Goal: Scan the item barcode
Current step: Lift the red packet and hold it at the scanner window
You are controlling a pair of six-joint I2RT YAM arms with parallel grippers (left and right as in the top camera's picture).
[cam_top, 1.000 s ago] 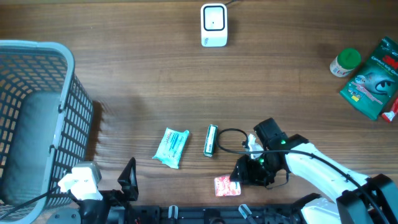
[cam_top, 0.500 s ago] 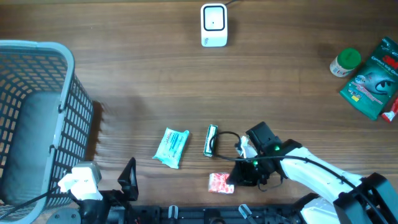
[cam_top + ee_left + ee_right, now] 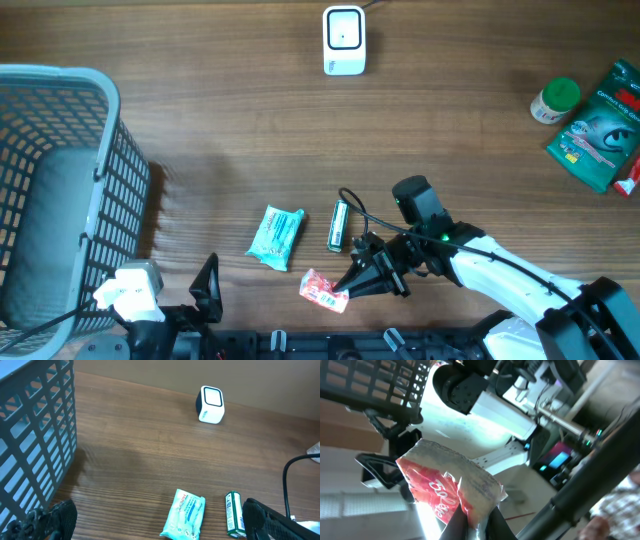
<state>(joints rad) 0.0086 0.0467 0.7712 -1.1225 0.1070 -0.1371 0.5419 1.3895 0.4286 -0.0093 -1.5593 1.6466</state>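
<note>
Two pincers: right gripper clamped red packet at 6 o'clock, well apart from scanner at 12 o'clock; left gripper gaped wide. Basket at 9 o'clock, grey floor seen inside.

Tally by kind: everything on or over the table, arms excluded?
Packets: 2 (teal packet; red packet, held in the right gripper)
Green stick: 1
Green-lidded jar: 1
Green box: 1
Scanner: 1
Basket: 1
Red item, cut off at the right edge: 1
Total: 8
</note>
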